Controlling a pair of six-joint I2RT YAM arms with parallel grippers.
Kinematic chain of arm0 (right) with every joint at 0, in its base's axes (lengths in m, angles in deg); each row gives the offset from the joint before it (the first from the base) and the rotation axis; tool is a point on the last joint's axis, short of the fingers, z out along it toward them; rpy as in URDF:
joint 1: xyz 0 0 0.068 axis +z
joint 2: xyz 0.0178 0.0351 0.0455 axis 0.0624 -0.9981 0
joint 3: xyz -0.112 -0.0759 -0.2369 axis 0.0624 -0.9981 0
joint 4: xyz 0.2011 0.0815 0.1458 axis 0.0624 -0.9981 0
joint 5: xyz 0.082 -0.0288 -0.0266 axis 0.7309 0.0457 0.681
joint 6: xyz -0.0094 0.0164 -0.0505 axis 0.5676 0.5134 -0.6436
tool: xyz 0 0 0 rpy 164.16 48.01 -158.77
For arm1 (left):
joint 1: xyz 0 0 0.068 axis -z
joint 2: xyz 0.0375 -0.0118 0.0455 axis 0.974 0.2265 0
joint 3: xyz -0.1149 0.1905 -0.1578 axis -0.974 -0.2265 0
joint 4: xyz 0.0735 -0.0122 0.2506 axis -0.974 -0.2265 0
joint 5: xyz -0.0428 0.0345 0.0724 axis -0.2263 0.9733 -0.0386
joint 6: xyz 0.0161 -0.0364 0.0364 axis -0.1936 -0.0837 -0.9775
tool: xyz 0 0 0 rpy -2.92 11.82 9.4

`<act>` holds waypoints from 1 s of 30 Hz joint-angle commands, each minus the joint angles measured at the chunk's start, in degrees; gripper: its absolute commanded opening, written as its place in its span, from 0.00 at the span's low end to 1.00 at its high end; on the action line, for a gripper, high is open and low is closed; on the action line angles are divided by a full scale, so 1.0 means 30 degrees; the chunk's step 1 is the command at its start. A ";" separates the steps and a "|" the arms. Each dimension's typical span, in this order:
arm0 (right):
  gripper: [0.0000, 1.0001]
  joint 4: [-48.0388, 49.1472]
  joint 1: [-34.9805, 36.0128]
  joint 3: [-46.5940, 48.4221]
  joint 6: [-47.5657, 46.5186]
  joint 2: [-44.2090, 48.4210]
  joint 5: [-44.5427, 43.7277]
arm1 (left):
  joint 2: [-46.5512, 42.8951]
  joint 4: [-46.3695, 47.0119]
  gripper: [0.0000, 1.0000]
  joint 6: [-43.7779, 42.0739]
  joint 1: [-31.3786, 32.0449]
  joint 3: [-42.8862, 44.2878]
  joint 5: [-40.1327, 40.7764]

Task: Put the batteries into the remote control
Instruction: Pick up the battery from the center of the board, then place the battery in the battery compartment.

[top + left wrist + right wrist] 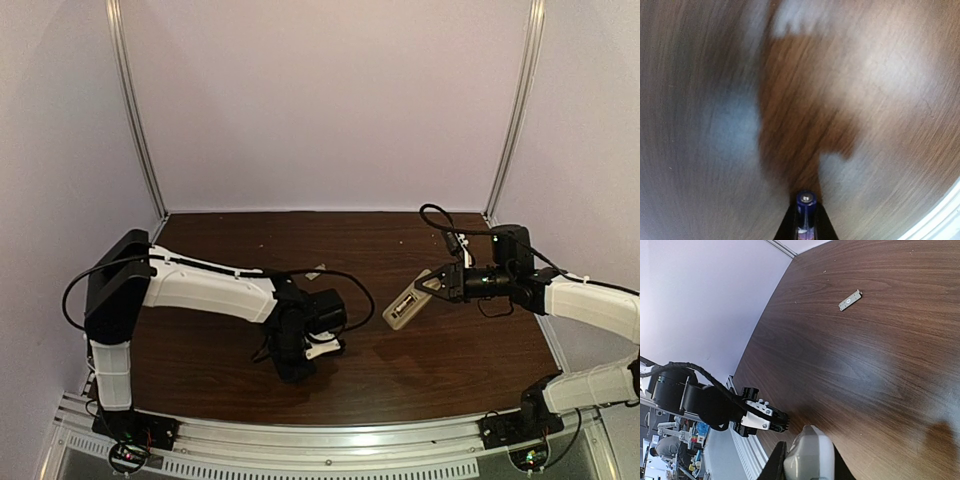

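A blue-purple battery [806,199] stands upright between the black fingers of my left gripper [806,211], which is shut on it, metal cap facing the camera. That wrist view is blurred, with brown tabletop close below. From above, the left gripper [297,366] points down at the table's front middle. The white remote control [405,300] hangs tilted above the table right of centre, with my right gripper [428,285] shut on one end. In the right wrist view the remote control [812,450] fills the gap between the right gripper's [808,461] fingers.
A small flat grey piece [850,300] lies on the dark wooden table [230,350], behind the left gripper [761,418]; from above the grey piece [315,272] shows near the table's middle. A ribbed metal rail [330,455] runs along the near edge. Pale walls enclose three sides.
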 commanded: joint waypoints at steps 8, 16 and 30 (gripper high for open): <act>0.00 0.2136 0.0170 -0.0258 0.1023 -0.0175 0.0448 | -0.6858 0.9163 0.00 -0.1091 -0.0338 -0.4830 0.0802; 0.00 0.4754 0.1999 -0.0254 0.2453 -0.0757 -0.0250 | -1.3083 1.7216 0.00 -0.2182 -0.0310 -0.9777 -0.0661; 0.00 0.8645 0.6396 0.0143 0.5011 -0.3264 -0.3233 | -1.2894 1.9457 0.00 -0.2760 0.0035 -0.9390 -0.0214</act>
